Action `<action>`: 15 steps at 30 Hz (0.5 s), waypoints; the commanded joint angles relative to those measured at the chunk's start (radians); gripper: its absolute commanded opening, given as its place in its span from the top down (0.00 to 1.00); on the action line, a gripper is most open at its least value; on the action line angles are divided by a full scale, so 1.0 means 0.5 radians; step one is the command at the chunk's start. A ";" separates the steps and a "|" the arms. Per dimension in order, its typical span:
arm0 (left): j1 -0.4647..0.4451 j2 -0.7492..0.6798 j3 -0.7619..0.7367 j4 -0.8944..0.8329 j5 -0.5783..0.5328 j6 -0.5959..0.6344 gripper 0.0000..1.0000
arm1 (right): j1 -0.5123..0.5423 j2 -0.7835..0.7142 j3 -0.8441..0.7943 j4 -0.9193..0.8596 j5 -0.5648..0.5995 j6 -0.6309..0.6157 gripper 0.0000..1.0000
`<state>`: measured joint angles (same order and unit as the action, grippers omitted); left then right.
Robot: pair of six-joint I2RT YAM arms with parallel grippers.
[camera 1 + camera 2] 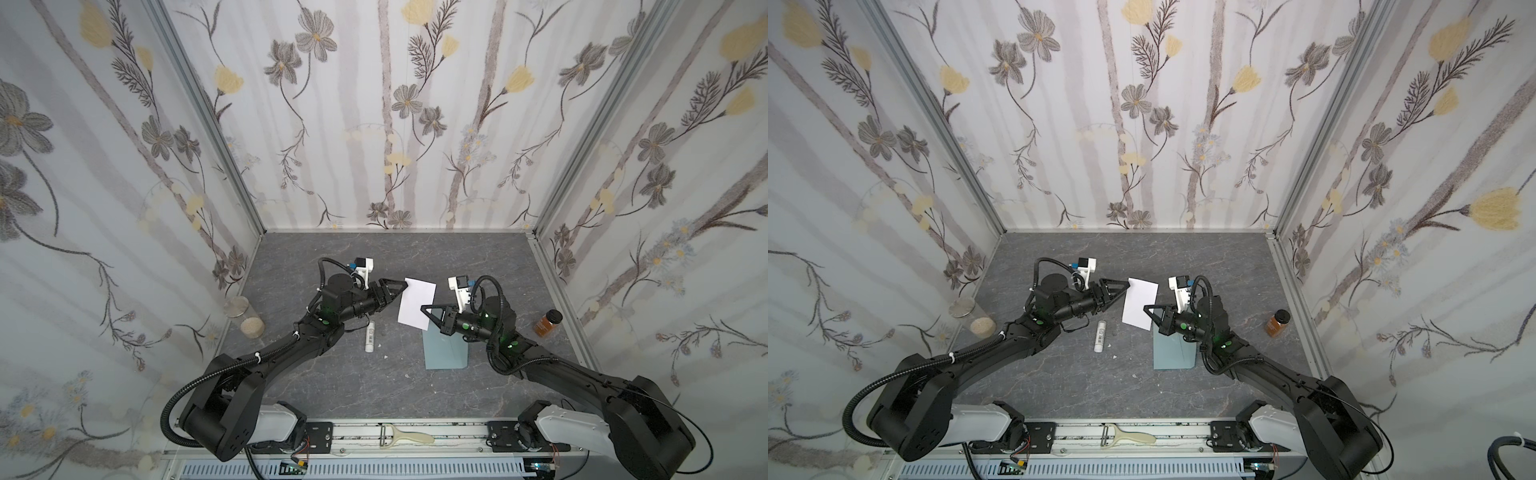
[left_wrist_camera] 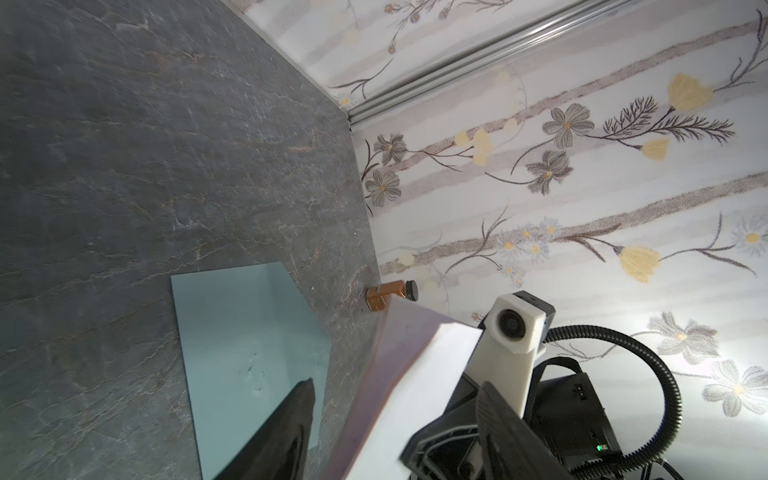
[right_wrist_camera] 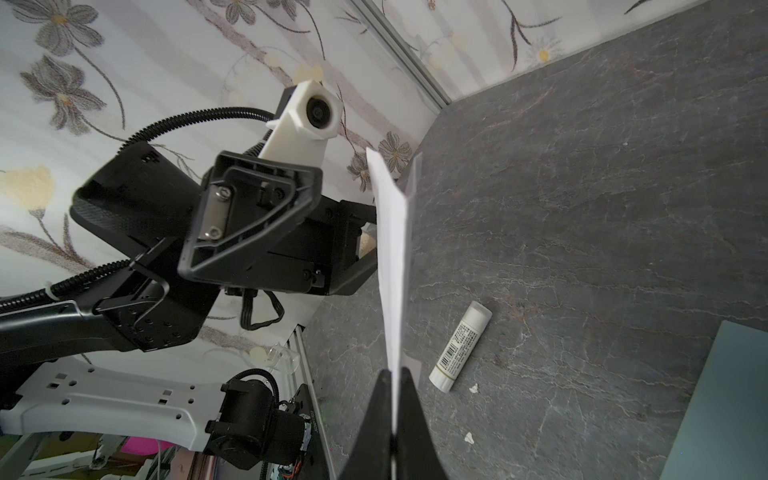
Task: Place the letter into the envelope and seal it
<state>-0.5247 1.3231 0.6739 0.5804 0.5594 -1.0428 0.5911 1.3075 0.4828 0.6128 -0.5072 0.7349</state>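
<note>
Right wrist view shows the right gripper (image 3: 392, 374) with its fingers pinched tight on one edge of the thin white paper letter (image 3: 392, 266), which hangs clear of the dark grey marbled worktop (image 3: 582, 208) and appears almost edge-on with a crease along it. Opposite, the left gripper (image 1: 400, 291) sits at the sheet's far corner. In the left wrist view its fingers (image 2: 299, 415) stand spread with the paper between them, gaps on both sides, not clamping it. In both top views the letter's plain white side faces up, and its near corner overlaps the far end of the flat blue-grey paper envelope (image 1: 446, 349), which lies on the worktop under the right gripper. A small white glue stick (image 1: 370, 336) lies just left of the envelope, apart from it. A small amber bottle with a black cap (image 1: 547, 322) stands near the right wall.
</note>
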 commanded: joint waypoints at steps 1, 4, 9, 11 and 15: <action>0.019 -0.084 -0.082 0.085 -0.135 0.068 0.32 | -0.020 -0.089 0.036 -0.081 0.177 0.002 1.00; -0.002 -0.124 -0.163 0.087 -0.224 0.082 0.32 | -0.047 -0.161 0.096 -0.164 0.313 0.031 1.00; -0.176 -0.248 -0.254 0.199 -0.370 0.125 0.38 | -0.060 -0.166 0.206 -0.151 0.448 0.122 1.00; -0.241 -0.265 -0.282 0.293 -0.410 0.120 0.38 | -0.056 -0.140 0.229 -0.096 0.461 0.182 1.00; -0.306 -0.251 -0.303 0.442 -0.449 0.104 0.37 | -0.035 -0.094 0.246 0.025 0.491 0.290 1.00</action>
<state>-0.6643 1.1965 0.5274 0.6849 0.3752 -0.9974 0.5667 1.2488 0.5941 0.5575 -0.3004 0.8227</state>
